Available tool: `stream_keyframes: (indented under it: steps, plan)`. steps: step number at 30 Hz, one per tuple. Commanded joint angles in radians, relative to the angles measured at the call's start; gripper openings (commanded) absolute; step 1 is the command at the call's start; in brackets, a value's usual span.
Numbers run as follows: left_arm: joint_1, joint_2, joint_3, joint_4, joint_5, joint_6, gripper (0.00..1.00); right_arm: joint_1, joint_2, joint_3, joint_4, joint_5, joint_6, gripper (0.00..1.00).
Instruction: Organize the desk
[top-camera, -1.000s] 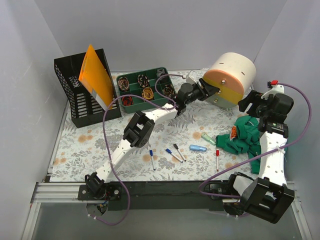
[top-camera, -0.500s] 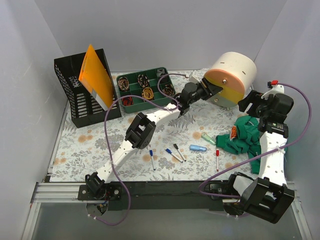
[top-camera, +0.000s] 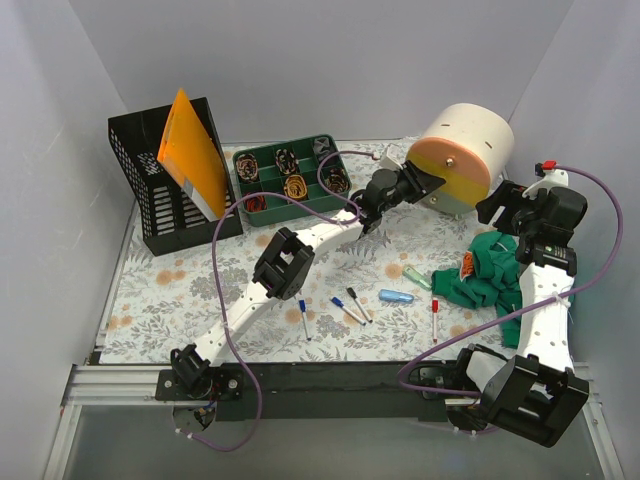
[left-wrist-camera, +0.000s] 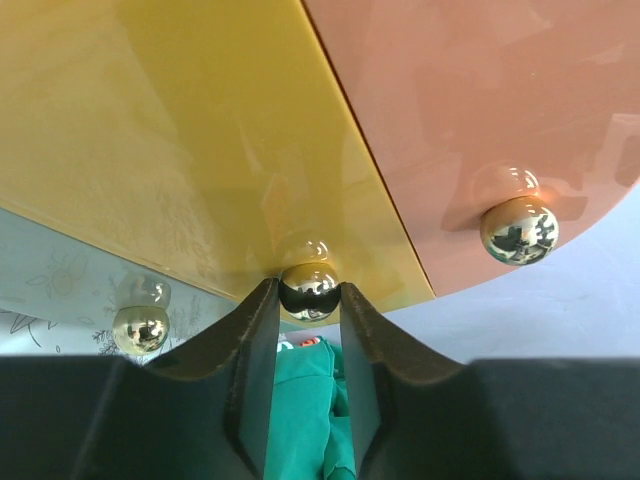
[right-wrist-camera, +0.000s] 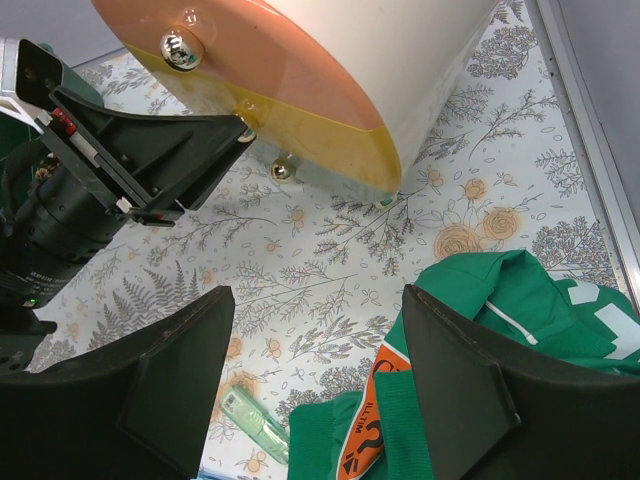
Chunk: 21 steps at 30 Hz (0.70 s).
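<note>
The desk (top-camera: 180, 290) is a floral tabletop. A white round drawer unit (top-camera: 465, 150) stands upright at the back right, with a pink front (left-wrist-camera: 480, 100) and a yellow front (left-wrist-camera: 180, 130). My left gripper (top-camera: 420, 185) is at that face, and in the left wrist view it (left-wrist-camera: 308, 300) is shut on the shiny knob (left-wrist-camera: 308, 290) of the yellow front. My right gripper (right-wrist-camera: 318, 300) is open and empty, hovering above the desk beside a green garment (right-wrist-camera: 520, 300).
A green compartment tray (top-camera: 290, 180) and a black file holder (top-camera: 165, 200) with an orange folder (top-camera: 190, 150) stand at the back left. Several pens (top-camera: 350, 305), a blue tube (top-camera: 396, 296), a green tube (top-camera: 418, 276) and the green garment (top-camera: 490, 275) lie at the front right.
My left gripper has moved a little to the right, onto the face of the round drawer unit. The right arm has not moved.
</note>
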<state>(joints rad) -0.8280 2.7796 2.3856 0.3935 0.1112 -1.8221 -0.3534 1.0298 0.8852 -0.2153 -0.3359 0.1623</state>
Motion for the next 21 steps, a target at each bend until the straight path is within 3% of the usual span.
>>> stream_keyframes:
  steps: [1,5,8,14,21]
  plan:
    - [-0.003,-0.025,0.026,-0.027,-0.036,0.023,0.23,-0.006,-0.002,-0.006,0.025,0.003,0.013,0.76]
    - [-0.003,-0.076,-0.034,0.002,-0.019,0.044,0.05,-0.006,-0.005,-0.005,0.028,0.005,0.013,0.76]
    - [-0.003,-0.139,-0.165,0.068,-0.002,0.069,0.01,-0.007,-0.004,-0.006,0.027,0.003,0.011,0.76]
    - [-0.003,-0.357,-0.516,0.269,0.036,0.139,0.00,-0.007,-0.005,-0.006,0.028,0.006,0.009,0.76]
    - [-0.003,-0.518,-0.753,0.353,0.079,0.198,0.00,-0.007,-0.002,-0.008,0.030,0.011,0.003,0.76]
